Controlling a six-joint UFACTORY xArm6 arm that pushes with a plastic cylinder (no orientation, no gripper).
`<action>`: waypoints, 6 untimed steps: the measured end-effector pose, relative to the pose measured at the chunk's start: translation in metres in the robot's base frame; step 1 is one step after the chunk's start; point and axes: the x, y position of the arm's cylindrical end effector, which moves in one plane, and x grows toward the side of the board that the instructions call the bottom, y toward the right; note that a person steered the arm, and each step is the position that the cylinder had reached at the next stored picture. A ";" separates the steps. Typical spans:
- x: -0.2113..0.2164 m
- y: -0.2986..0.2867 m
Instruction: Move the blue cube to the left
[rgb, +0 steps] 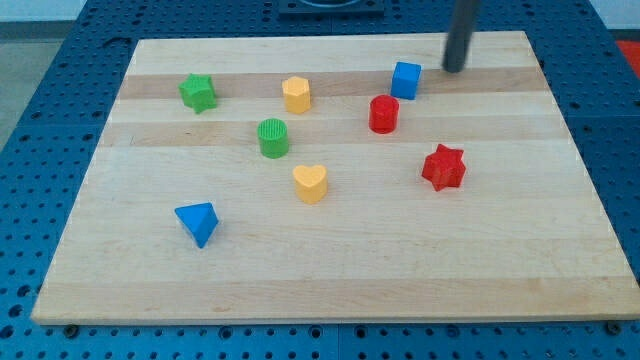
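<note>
Blue cube is seen near the counter's top edge, right of centre. My tip is set down at its 2 o'clock, close, not touching. Tool is a bare rod: nothing gripped. Red cylinder sits at the cube's 7 o'clock.

The robot arm's straight dark rod comes down from the view's top edge, right of centre, tilted a little so that its upper part leans toward the view's right. Only this lower length of the arm shows; everything above it is cut off by the frame. Its tip sits at the wooden board's far edge, toward the far right corner, and appears to rest on the surface, though contact cannot be confirmed.
</note>
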 end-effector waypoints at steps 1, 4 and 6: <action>0.022 0.024; 0.040 -0.061; 0.051 -0.121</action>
